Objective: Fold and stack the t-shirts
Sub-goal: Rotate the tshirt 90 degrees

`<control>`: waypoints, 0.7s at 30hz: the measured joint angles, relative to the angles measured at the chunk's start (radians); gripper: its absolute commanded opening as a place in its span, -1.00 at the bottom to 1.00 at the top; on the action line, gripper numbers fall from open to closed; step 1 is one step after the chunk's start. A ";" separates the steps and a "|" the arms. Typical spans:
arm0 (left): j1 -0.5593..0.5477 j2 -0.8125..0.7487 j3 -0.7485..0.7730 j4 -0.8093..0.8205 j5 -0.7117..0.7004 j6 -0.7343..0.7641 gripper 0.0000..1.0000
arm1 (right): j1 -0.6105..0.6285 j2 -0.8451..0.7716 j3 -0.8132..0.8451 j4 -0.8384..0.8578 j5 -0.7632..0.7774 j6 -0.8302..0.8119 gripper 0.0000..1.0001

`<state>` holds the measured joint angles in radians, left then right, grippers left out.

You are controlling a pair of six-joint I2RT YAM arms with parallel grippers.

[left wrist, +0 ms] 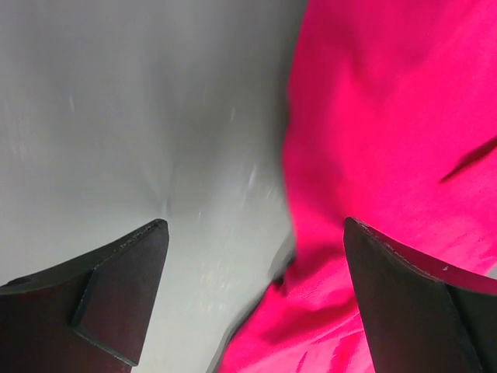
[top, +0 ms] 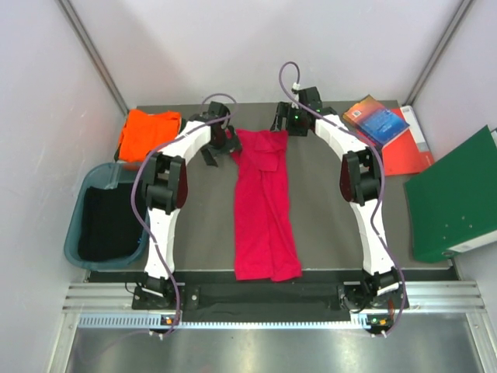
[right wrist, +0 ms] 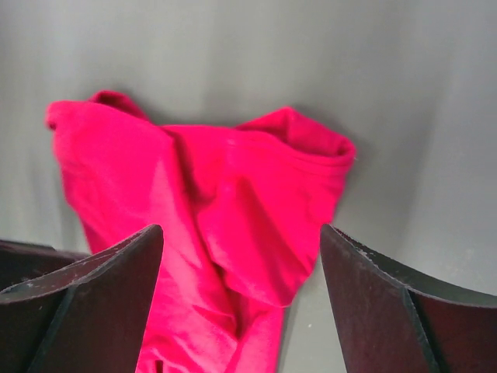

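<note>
One t-shirt lies lengthwise down the middle of the table, running from the far edge to the near edge between the two arms. The left tool is at the left side of its far end and the right tool just behind that end. The second t-shirt sits at the far left corner, a bin with cloth in it stands on the table at its left edge, the books lie stacked at the far right corner, and the binder lies at the right edge, nearer than the books.
</note>
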<state>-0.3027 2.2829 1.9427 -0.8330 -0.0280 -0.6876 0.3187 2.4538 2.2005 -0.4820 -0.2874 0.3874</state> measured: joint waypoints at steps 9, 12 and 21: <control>0.080 0.069 0.079 0.116 0.151 0.002 0.98 | 0.006 0.024 -0.025 -0.013 0.047 0.052 0.30; 0.085 0.121 0.153 0.135 0.196 -0.010 0.98 | 0.013 0.051 -0.025 -0.007 0.034 0.070 -0.26; 0.081 0.296 0.398 0.215 0.355 -0.058 0.98 | 0.014 0.086 -0.018 0.030 -0.026 0.135 -1.00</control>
<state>-0.2214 2.5793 2.3409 -0.6178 0.3271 -0.7456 0.3325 2.5397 2.1826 -0.4519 -0.3130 0.5220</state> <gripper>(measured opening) 0.987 0.037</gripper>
